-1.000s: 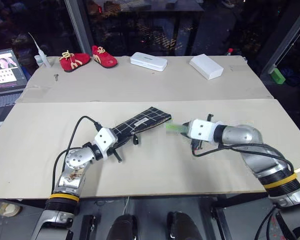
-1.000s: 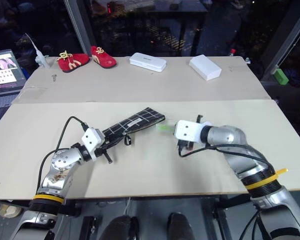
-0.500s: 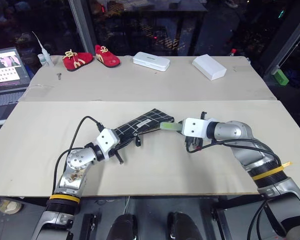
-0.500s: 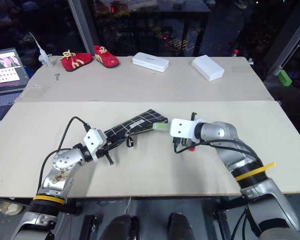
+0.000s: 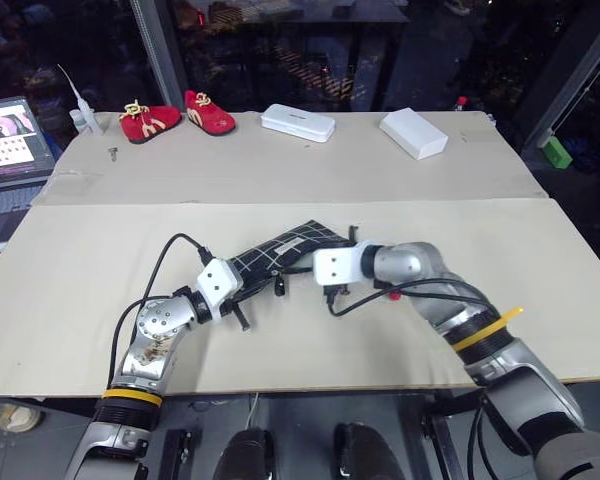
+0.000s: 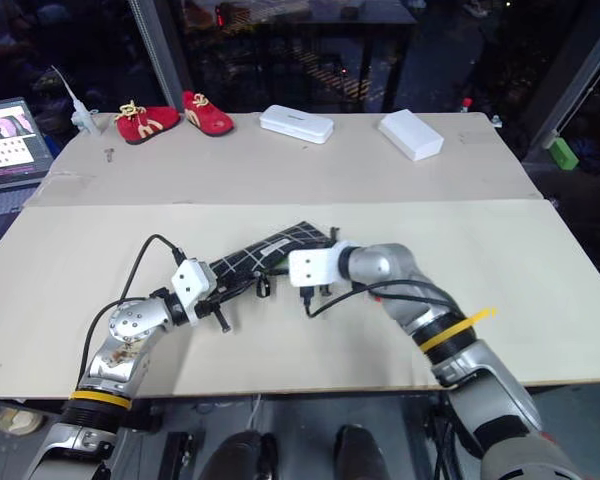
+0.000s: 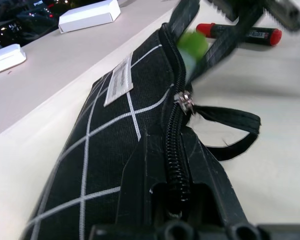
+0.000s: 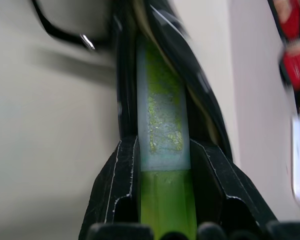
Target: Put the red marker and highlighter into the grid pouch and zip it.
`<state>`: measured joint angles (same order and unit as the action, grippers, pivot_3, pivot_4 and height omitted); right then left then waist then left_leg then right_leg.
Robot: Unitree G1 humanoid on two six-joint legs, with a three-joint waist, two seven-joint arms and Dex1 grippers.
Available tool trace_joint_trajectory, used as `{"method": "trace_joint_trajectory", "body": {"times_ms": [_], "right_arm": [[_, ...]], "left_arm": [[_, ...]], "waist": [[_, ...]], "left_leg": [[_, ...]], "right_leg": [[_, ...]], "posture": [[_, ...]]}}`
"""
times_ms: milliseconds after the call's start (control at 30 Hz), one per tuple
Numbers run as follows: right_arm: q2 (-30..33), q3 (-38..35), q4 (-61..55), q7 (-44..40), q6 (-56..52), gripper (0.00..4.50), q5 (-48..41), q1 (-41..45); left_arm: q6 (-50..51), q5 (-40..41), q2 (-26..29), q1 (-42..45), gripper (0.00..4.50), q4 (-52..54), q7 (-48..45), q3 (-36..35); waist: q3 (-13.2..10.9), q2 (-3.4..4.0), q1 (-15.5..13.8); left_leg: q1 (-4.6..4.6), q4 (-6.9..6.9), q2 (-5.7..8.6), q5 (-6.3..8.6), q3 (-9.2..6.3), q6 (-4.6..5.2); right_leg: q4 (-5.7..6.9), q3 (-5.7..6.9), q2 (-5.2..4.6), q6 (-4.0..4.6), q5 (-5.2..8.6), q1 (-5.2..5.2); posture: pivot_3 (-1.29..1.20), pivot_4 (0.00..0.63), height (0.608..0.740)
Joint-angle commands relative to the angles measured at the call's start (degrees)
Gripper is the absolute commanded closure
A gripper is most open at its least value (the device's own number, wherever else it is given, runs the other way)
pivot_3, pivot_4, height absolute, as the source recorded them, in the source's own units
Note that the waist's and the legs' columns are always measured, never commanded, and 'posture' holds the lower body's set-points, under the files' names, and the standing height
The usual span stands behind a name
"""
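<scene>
With the left claw [image 5: 242, 290] clamped on the pouch [image 5: 280, 250], the right claw [image 8: 162, 165], gripping the highlighter [image 8: 162, 125], should slide it straight along the open zipper mouth.

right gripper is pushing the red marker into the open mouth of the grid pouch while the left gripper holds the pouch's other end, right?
Not the red marker. The right gripper holds the green highlighter, its tip entering the grid pouch, as the right wrist view shows. The red marker lies on the table beyond the pouch in the left wrist view. The left gripper does hold the pouch's other end.
</scene>
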<state>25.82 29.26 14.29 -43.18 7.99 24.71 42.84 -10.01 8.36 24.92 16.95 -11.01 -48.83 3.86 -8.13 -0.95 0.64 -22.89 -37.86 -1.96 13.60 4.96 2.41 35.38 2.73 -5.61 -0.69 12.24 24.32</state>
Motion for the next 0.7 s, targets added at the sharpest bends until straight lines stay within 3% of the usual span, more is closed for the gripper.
{"method": "trace_joint_trajectory", "body": {"times_ms": [33,200,233,400,600,700], "right_arm": [[-1.7,2.0,3.0,2.7,7.5,3.47,2.4,2.7],[-4.1,1.0,9.2,6.4,10.0,3.47,2.9,4.0],[-4.4,0.2,9.6,6.1,9.5,2.47,2.0,3.9],[-1.9,-3.8,10.2,4.7,8.3,0.84,-0.8,3.9],[5.4,-13.1,4.5,-5.3,3.7,0.84,-14.8,-0.1],[12.5,-20.8,-7.2,-17.2,-14.4,0.84,-29.9,-7.9]], "left_arm": [[-1.2,0.9,-0.3,1.0,4.5,1.2,-0.7,0.2],[-1.1,1.1,-0.6,1.2,4.5,1.2,-1.2,0.2],[-1.1,1.1,-0.7,1.3,4.5,1.2,-1.2,0.1],[-1.1,1.0,-1.0,1.5,4.5,1.0,-1.2,0.0],[-1.0,0.9,-1.4,1.0,4.5,1.6,-0.9,0.0],[-1.0,0.9,-1.6,0.7,4.5,1.8,-0.5,0.0]], "waist": [[0.0,0.0,0.0],[0.0,0.0,0.1],[0.0,0.0,0.1],[0.0,0.0,0.1],[0.0,0.0,-0.2],[0.0,0.0,-0.6]], "left_leg": [[0.01,-0.01,0.0,0.0,0.0,0.0],[0.02,-0.01,0.0,-0.01,0.02,-0.01],[0.02,-0.01,0.0,-0.02,0.02,-0.03],[0.03,-0.01,-0.01,-0.02,0.01,-0.03],[0.02,-0.02,0.0,-0.01,-0.03,-0.02],[-0.01,-0.01,-0.03,-0.01,-0.11,-0.01]], "right_leg": [[0.0,-0.01,-0.01,0.0,0.0,-0.01],[0.04,-0.02,0.02,0.0,0.0,0.0],[0.08,-0.02,0.01,0.0,0.0,0.0],[0.26,-0.02,0.0,0.01,0.0,0.0],[0.36,-0.05,-0.04,0.0,0.0,-0.04],[0.35,-0.03,-0.02,0.0,0.0,-0.06]], "posture": [[0.0,0.15,0.74],[0.0,0.15,0.74],[0.0,0.15,0.74],[0.0,0.15,0.74],[0.0,0.15,0.74],[0.0,0.15,0.74]]}}
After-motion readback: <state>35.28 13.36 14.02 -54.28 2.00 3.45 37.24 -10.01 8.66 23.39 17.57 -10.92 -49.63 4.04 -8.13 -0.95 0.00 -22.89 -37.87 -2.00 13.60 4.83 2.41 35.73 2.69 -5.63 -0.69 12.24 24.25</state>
